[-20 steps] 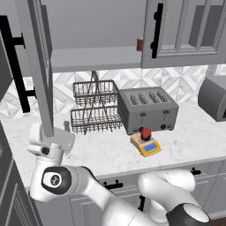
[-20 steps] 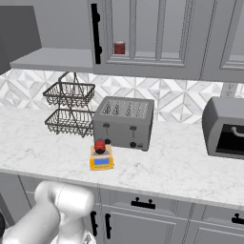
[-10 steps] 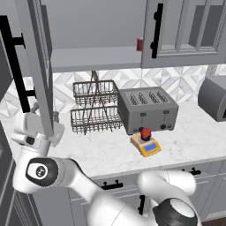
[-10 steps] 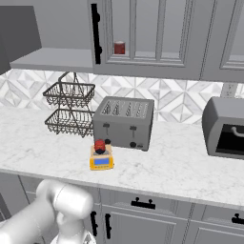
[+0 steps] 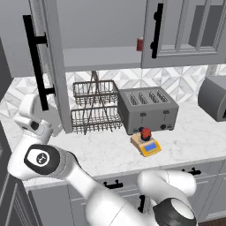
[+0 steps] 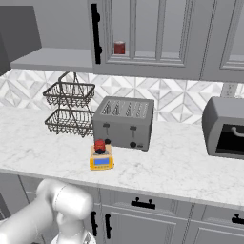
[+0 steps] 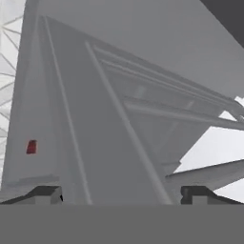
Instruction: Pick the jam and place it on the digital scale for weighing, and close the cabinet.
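— Found the jam (image 5: 144,132)?

— Yes: perched on the scale (image 5: 148,147), on the table (image 5: 101,152), just at 6 o'clock of the toaster (image 5: 148,108). Set there for weighing, by the look of it; probably needs no more handling.

— And the jaws?

— Spread wide, gripping nothing. Pointed close at the panelled face of the open cabinet (image 5: 52,66) door, below its black handle (image 5: 35,62), out at 9 o'clock of the jam. Touching or not, cannot tell. Likely placed there to push the door shut.

— Room for that swing?

— Looks fair. Worth minding the door's lower edge, though: hangs just beside the wire rack (image 5: 94,106), at 3 o'clock of the door. No worry from the red can (image 5: 139,44), tucked on the shelf at 12 o'clock of the toaster, well apart from the door.

— Space for the arm?

— Tight at 9 o'clock, hard to judge further.
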